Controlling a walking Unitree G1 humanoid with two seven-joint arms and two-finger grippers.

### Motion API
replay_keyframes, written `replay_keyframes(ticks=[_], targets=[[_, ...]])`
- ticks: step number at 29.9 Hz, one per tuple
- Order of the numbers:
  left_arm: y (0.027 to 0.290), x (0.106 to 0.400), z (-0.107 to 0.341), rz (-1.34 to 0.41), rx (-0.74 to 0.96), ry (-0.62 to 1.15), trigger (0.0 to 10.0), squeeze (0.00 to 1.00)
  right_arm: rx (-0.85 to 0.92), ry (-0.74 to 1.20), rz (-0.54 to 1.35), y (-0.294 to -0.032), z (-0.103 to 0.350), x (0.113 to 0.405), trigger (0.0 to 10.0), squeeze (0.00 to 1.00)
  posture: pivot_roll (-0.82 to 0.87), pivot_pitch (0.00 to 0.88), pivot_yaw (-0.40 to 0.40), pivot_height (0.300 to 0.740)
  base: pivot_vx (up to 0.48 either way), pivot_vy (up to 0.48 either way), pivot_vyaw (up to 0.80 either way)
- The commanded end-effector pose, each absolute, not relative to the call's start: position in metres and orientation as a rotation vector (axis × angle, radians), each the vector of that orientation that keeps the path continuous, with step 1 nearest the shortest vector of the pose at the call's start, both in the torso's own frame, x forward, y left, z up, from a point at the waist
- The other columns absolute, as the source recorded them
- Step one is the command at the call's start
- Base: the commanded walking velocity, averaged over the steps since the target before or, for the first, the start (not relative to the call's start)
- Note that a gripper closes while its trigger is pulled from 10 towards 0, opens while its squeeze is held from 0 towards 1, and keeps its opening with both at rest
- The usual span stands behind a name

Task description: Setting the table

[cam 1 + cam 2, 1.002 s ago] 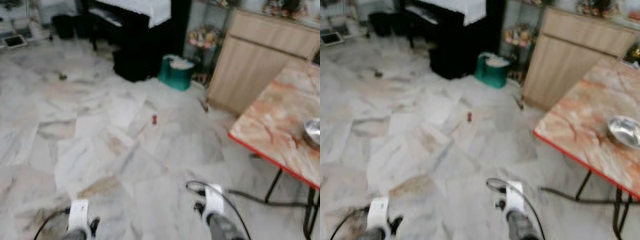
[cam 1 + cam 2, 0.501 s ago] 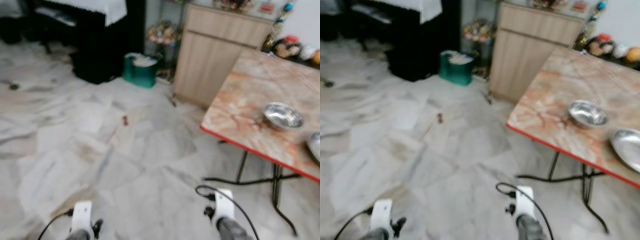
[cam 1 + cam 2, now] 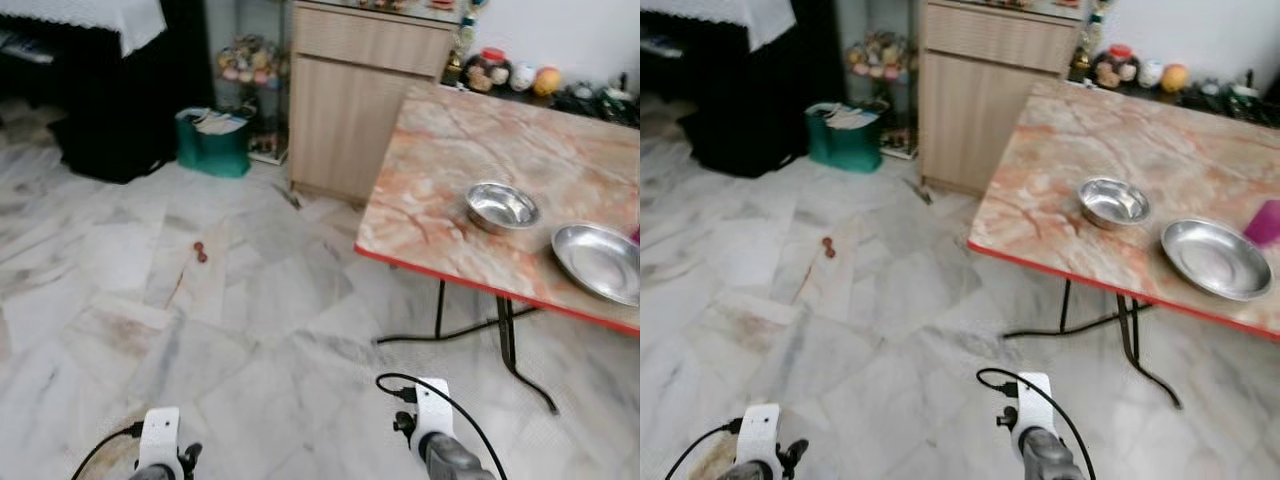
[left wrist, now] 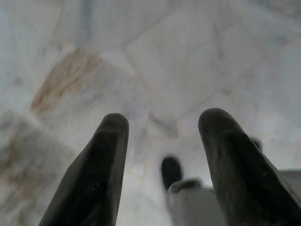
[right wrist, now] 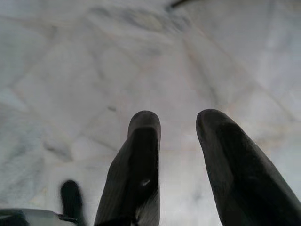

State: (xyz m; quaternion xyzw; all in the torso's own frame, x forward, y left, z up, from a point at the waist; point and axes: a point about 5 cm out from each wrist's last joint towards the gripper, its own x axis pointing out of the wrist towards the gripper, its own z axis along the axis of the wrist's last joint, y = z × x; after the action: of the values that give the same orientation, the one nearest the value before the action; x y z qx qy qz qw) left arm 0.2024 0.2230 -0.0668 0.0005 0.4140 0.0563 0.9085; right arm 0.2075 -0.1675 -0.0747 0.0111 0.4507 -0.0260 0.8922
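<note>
1. Marble-pattern table (image 3: 1120, 170) with a red edge stands ahead and to the robot's right, its near corner well apart from both arms. Marble floor (image 3: 250, 300) lies between robot and table.
2. Wooden cabinet (image 3: 360, 90) sits behind the table's far-left side; green bin (image 3: 213, 143) further left, by the dark piano (image 3: 110, 90) with white cloth.
3. Steel plate (image 3: 1216, 258) lies flat near the table's near edge, on the right. Steel bowl (image 3: 1114, 202) sits just beside it to the left, apart, closer to the corner. Pink cup (image 3: 1264, 222) is past the plate, at the frame edge.
4. Key relation: all tableware lies forward-right of the fingers, so the right arm is the nearer one; reach looks too long from here, so probably a walk-up comes first.
5. Right gripper (image 5: 178, 160) hangs low pointing at the floor, fingers spread, holding nothing.
6. Left gripper (image 4: 162, 160) likewise hangs idle over the floor, fingers spread and empty.
7. Small red object (image 3: 200, 252) lies on the floor off to the left, away from the path to the table.
</note>
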Motion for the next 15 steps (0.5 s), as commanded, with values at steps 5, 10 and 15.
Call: replay_keyframes(ticks=[5,10,15], targets=[[0.2267,0.1964,-0.0695,0.130,0.003,0.881,10.0,0.00,0.032,0.910,-0.058,-0.1654,-0.0706,0.2150,10.0,0.00,0.00,0.000,-0.050,0.740,0.000,0.000,-0.59],[0.2266,0.1936,-0.0711,0.137,-0.003,0.887,10.0,0.00,0.035,0.912,-0.061,-0.1655,-0.0707,0.2148,10.0,0.00,0.00,0.000,-0.051,0.740,0.000,0.000,-0.58],[0.2270,0.1911,-0.0722,0.145,-0.009,0.892,10.0,0.00,0.034,0.913,-0.058,-0.1657,-0.0704,0.2154,10.0,0.00,0.00,0.000,-0.055,0.740,0.000,0.000,-0.58]])
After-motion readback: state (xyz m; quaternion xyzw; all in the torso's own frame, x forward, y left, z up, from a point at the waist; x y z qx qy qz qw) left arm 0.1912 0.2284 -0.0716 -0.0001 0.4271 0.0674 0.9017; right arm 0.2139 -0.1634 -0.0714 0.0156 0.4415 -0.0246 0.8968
